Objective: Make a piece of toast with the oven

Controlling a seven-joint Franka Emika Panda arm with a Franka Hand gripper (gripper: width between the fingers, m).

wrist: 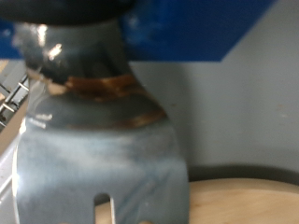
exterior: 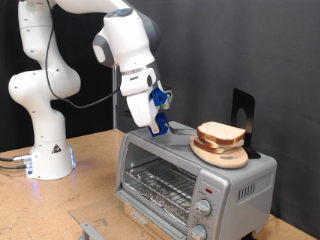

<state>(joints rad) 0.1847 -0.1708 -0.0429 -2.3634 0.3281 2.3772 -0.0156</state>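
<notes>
Oven door (exterior: pixel 158 192): lowered open at the front of the oven, nearest the exterior camera; glass panel faces up and outward.
Knobs (exterior: pixel 203 208): round, stacked on the panel at the exterior view's right of the oven front; at least two show.
Wire rack (exterior: pixel 160 180): visible inside the open cavity, with nothing on it in this view.
Oven (exterior: pixel 235 182): silver-grey box standing on a wooden table (exterior: pixel 90 165), in the lower right part of the exterior view.
Round board (exterior: pixel 222 154): light wood, resting on the oven's top at the exterior view's right end.
Slices of toast (exterior: pixel 221 133): lie stacked on the round board, on top of the oven, outside the cavity; pale face up, tan crust edge showing.
Gripper (exterior: pixel 157 126): blue-fingered, pointing down over the oven's top, at the exterior view's left of the toast and apart from it.
Gripper state: closed on a metal spatula, and the wrist view is filled by the spatula's blurred blade and blue housing.
Wrist view detail: a pale wooden edge (wrist: pixel 245 198) shows in one corner, the oven's grey top behind.
Arm (exterior: pixel 45 85): white, base mounted on the table at the exterior view's left, farthest back.
</notes>
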